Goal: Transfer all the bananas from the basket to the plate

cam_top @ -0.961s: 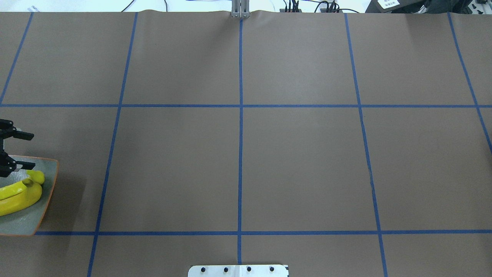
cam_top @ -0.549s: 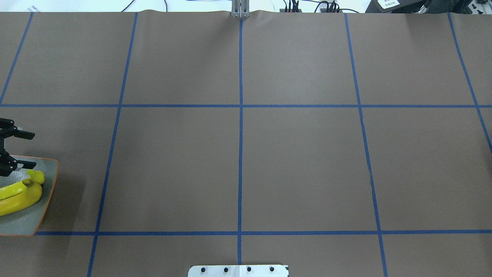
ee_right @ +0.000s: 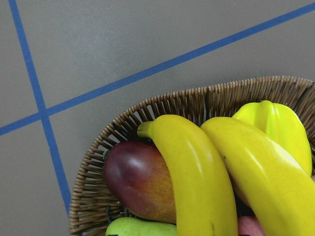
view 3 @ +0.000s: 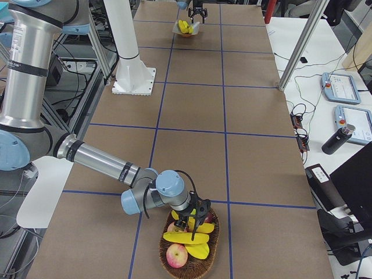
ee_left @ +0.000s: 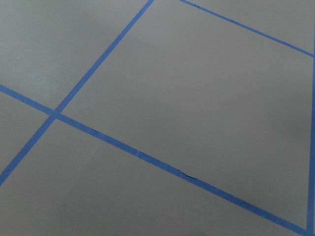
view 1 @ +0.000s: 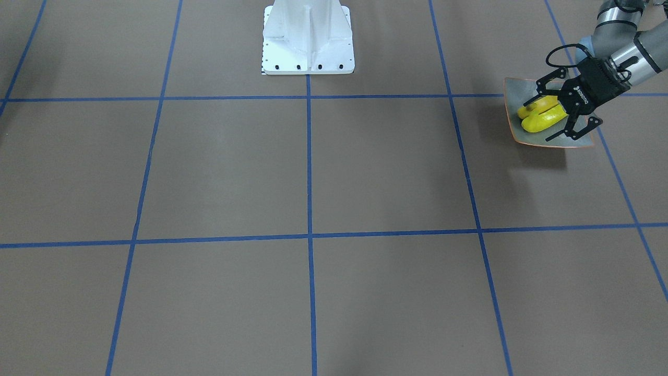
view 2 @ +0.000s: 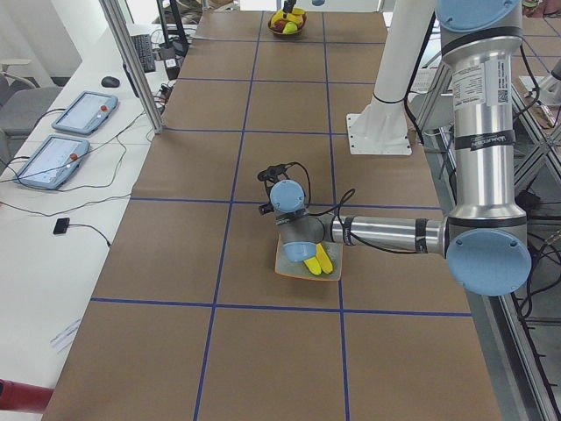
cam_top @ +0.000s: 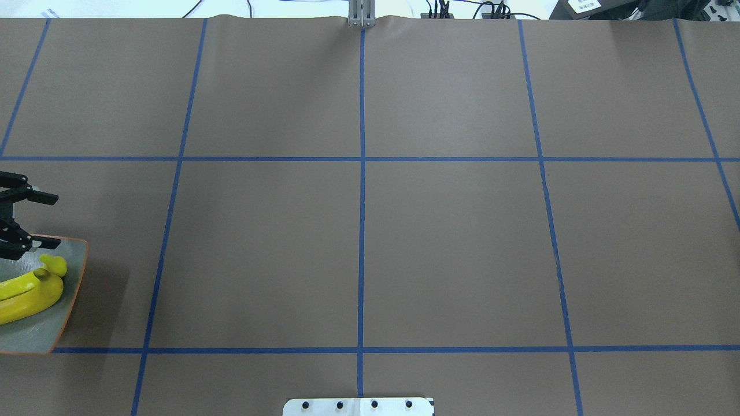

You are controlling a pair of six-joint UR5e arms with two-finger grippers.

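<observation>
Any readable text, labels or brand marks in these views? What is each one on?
"ROBOTIQ": white lettering on the body of the left hand, front-facing view; small, so this is a best reading.
Sticker on the left arm, exterior left view: too small to read.
Vertical print on the right arm, exterior right view: too small to read.
White label beyond the table's far edge, overhead view: too blurred to read.
</observation>
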